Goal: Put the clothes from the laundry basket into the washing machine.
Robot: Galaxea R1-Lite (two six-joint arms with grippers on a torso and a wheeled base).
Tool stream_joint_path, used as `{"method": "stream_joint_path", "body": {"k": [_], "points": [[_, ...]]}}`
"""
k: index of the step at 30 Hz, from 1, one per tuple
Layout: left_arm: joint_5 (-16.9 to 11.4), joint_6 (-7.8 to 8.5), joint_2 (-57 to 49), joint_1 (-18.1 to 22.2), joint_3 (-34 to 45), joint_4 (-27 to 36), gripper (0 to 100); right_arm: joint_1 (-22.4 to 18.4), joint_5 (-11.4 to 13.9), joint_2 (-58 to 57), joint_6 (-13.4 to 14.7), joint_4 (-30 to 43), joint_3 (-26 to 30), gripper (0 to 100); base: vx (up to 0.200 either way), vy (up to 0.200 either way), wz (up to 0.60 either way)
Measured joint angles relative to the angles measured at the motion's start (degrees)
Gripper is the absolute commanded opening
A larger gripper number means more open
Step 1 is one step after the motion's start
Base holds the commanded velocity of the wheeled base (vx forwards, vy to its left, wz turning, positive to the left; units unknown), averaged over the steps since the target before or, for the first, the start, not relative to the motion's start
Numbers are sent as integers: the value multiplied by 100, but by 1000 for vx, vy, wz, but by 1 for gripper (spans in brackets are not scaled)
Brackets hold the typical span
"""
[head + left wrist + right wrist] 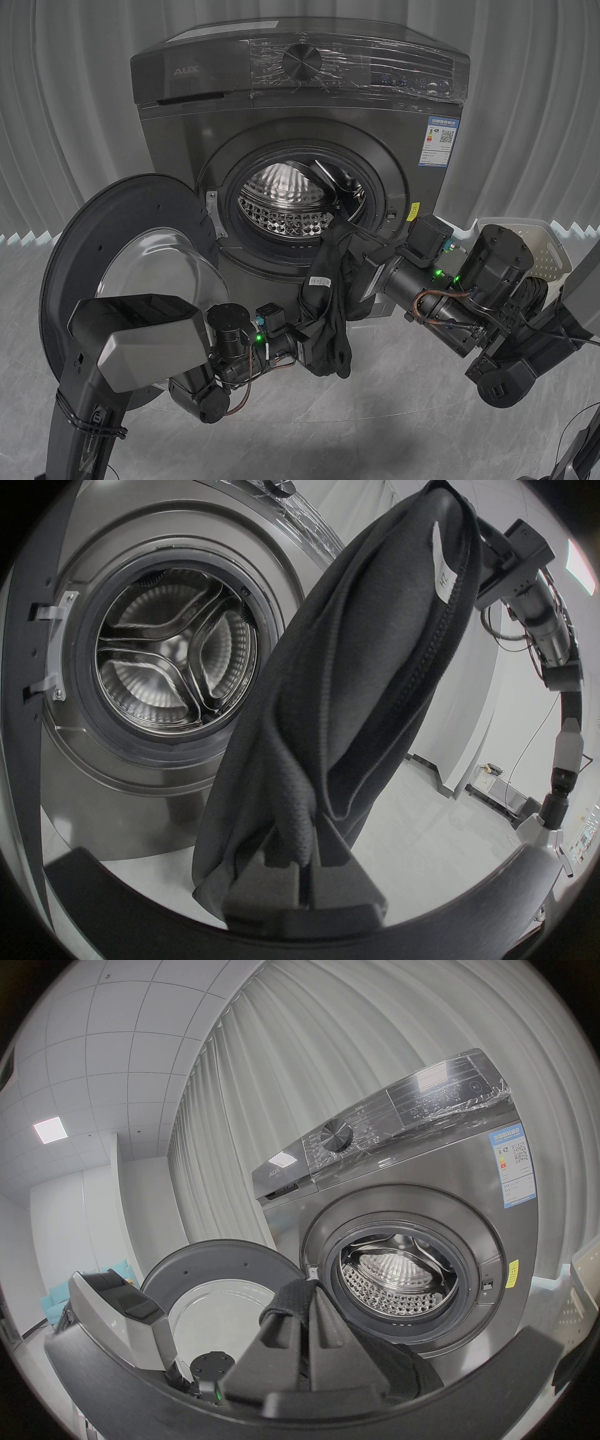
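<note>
A black garment hangs stretched between both grippers, just in front of and below the washing machine's round opening. My right gripper is shut on its upper end near the lip of the steel drum. My left gripper is shut on its lower part, closer to the floor. In the left wrist view the garment rises from the shut gripper beside the drum. In the right wrist view, dark cloth is pinched in the gripper. The drum holds no clothes.
The machine's door stands swung wide open to the left, close to my left arm. A white laundry basket sits at the right behind my right arm. Grey floor lies in front; pleated curtains hang behind.
</note>
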Motion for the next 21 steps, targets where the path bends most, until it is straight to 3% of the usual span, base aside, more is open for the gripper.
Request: {"method": "stream_joint_path", "body": {"k": [5,14,21], "points": [[-24,-30,-241,-41,210,-7,0,-130,-11,11,-2,22,-105,0,0,0,0],[-55,13,-840,-52,866,-11,0,-739,-16,494,0,51,-653,0,0,0,0],[-61,2,-1320,-88,1262,-21,0,-905,-11,959,0,11,-926,0,0,0,0]]}}
